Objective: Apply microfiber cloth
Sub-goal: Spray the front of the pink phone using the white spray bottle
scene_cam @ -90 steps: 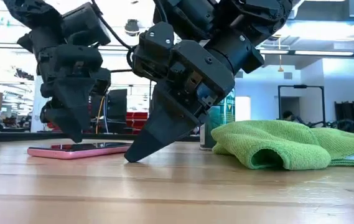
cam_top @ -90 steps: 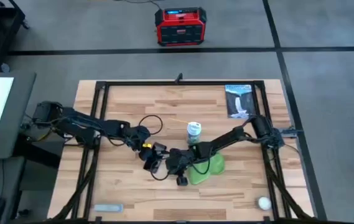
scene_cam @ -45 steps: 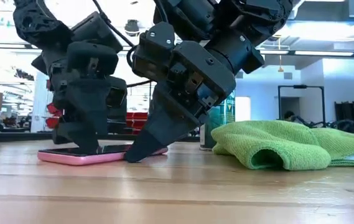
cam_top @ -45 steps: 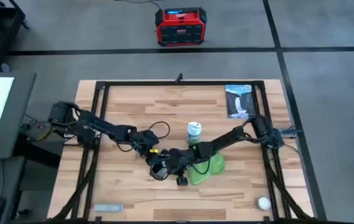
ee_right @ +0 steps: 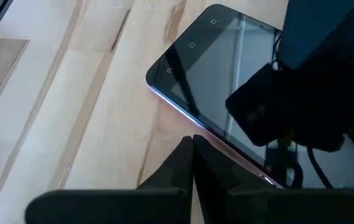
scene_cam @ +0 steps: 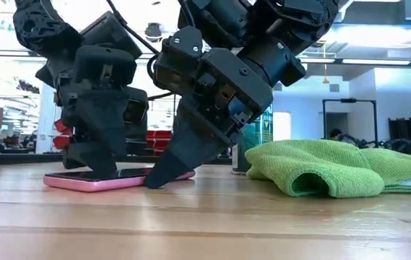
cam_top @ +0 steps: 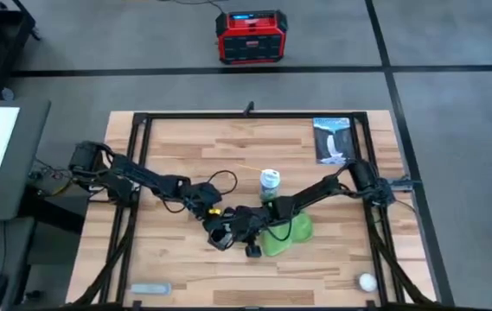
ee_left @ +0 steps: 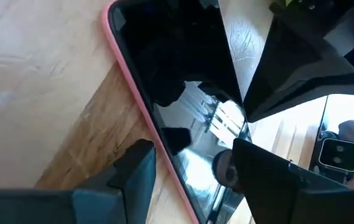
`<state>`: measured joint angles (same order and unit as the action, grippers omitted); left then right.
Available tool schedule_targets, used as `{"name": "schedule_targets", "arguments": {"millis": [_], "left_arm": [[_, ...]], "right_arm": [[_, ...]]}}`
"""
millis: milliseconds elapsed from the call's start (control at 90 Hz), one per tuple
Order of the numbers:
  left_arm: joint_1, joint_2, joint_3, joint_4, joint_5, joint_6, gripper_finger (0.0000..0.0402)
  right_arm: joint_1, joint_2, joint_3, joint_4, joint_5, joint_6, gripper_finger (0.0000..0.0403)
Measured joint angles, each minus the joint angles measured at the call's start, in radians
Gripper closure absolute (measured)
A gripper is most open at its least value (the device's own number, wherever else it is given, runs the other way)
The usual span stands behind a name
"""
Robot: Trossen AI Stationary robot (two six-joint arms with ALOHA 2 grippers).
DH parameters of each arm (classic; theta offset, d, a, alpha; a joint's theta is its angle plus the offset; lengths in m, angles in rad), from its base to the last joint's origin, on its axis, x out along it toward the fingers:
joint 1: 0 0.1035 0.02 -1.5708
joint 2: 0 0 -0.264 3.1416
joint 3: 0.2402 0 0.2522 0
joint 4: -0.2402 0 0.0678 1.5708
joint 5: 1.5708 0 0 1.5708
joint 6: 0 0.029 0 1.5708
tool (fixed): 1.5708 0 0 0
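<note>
Spanning the foreground of the low view, the wooden table is a pale butcher-block surface framed by black rails; on it, nearest the camera, the microfiber cloth lies bunched in a bright green heap, untouched by either gripper and just beside the right arm; in the high view the same cloth sits near the table's middle, toward the front edge.

Beside the cloth, the right gripper stands with its 2 fingers pressed together into 1 point, holding nothing, the tip resting on the wood against the edge of the pink phone; the right wrist view shows this clenched tip just touching the phone's long side.

The left gripper bears down on the phone from above, its 2 fingers spread; in the left wrist view 1 finger sits on the wood outside the pink rim and the other lies over the dark screen, so the jaws straddle the edge without closing on it.

Behind the arms stands a green-and-white can; its contents cannot be seen; a printed card lies at the far right corner, a white ball and a small grey object at the front edge.

Beyond the table, a red box rests on the grey floor.
</note>
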<state>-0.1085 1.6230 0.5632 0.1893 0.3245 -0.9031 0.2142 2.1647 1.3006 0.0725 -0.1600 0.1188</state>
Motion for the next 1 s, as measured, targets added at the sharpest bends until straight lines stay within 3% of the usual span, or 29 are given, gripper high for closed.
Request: {"name": "schedule_targets", "arguments": {"millis": [589, 744, 900, 1000], "left_arm": [[-0.042, 0.004, -0.003, 0.09, -0.005, -0.025, 0.0216], [-0.045, 0.004, -0.003, 0.096, 0.013, -0.018, 0.0267], [-0.045, 0.0, 0.0, 0.114, 0.016, 0.038, 0.0372], [-0.044, -0.002, 0.001, 0.112, 0.017, 0.065, 0.0384]], "right_arm": [[-0.006, 0.001, 0.0, 0.014, 0.001, -0.015, 0.0403], [-0.006, 0.001, 0.0, 0.014, 0.003, -0.015, 0.0403], [-0.006, 0.001, 0.0, 0.014, 0.004, -0.015, 0.0403], [-0.006, 0.001, 0.0, 0.011, 0.007, -0.015, 0.0403]]}}
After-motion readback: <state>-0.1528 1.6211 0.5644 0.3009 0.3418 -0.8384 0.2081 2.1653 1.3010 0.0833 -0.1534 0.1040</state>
